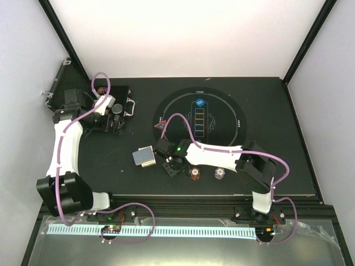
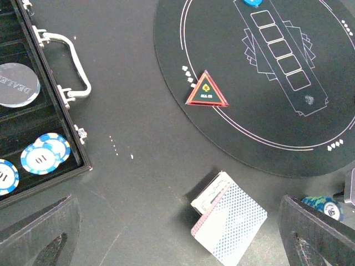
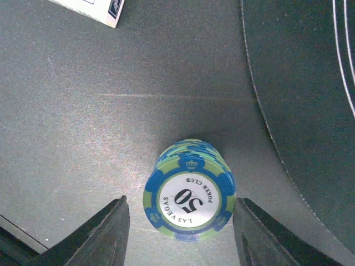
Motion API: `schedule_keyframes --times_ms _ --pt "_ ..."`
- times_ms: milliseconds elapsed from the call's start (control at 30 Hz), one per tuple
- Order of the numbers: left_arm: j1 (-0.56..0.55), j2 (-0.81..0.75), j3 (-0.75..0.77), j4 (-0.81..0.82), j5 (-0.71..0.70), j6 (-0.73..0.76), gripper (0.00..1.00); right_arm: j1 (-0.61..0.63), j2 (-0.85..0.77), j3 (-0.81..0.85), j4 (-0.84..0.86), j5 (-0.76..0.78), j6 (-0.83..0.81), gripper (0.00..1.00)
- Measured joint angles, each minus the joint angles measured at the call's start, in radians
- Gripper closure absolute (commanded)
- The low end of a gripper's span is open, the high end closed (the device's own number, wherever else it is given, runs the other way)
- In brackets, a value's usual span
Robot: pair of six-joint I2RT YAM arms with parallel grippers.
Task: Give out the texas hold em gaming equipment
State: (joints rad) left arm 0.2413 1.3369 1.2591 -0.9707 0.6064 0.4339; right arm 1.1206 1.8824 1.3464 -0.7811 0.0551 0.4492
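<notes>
The right tool (image 3: pixel 182 221) hangs low over the desk (image 3: pixel 83 111) with its jaws about half spread and nothing yet gripped. One finger (image 3: pixel 108 233) stands a little clear of the chip stack (image 3: pixel 189 199). The other looks all but touching the stack's far flank.

The stack is green and blue, its top chip marked 50. It sits on bare desk just outside the near-left rim of the round mat (image 3: pixel 299 83), with the deck of cards (image 1: pixel 144 157) near it on the side away from the mat. The stack stands upright, with its axis straight up toward the wrist camera. It lies dead between the jaws and needs no sideways reach. My judgement is that a squeeze across its round sides, then a lift, is all the coming move calls for. A short stack pinched high could shear apart, so a low grip would be safer.

A red-brown chip (image 1: pixel 195 174) and a white chip (image 1: pixel 220 174) lie just beside this arm's forearm on the mat's near edge.

The left tool (image 2: pixel 177 238) is spread fully wide and empty, up beside the black case (image 2: pixel 33 111), well apart from the stack. The right arm is plainly the nearer
</notes>
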Motion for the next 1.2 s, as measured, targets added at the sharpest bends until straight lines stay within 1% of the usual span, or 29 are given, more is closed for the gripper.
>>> schedule_keyframes --times_ms 167,233,367,500,600,700,900,1067,1200 --pt "0.0 -0.007 0.0 0.0 0.0 0.0 0.01 0.0 0.002 -0.001 0.004 0.014 -0.002 0.55" --pt "0.0 -0.008 0.0 0.0 0.0 0.0 0.01 0.0 0.006 -0.001 0.005 0.016 0.001 0.56" --pt "0.0 -0.008 0.0 0.0 0.0 0.0 0.01 0.0 0.007 -0.001 0.007 0.023 -0.002 0.52" --pt "0.002 -0.009 0.0 0.0 0.0 0.0 0.01 0.0 0.013 0.0 0.002 0.039 -0.002 0.52" --pt "0.002 -0.009 0.0 0.0 0.001 0.0 0.01 0.0 0.016 0.0 -0.006 0.048 -0.003 0.48" --pt "0.003 -0.009 0.0 0.0 0.002 0.0 0.01 0.0 0.016 0.0 -0.012 0.053 -0.005 0.48" --pt "0.008 -0.009 0.0 0.0 0.005 0.001 0.01 0.001 0.017 0.005 -0.013 0.06 -0.005 0.56" --pt "0.017 -0.009 0.0 -0.001 0.007 0.001 0.01 0.002 0.017 0.008 -0.014 0.064 -0.005 0.6" --pt "0.019 -0.009 0.0 -0.001 0.008 0.001 0.01 0.002 0.017 0.009 -0.014 0.066 -0.005 0.7"
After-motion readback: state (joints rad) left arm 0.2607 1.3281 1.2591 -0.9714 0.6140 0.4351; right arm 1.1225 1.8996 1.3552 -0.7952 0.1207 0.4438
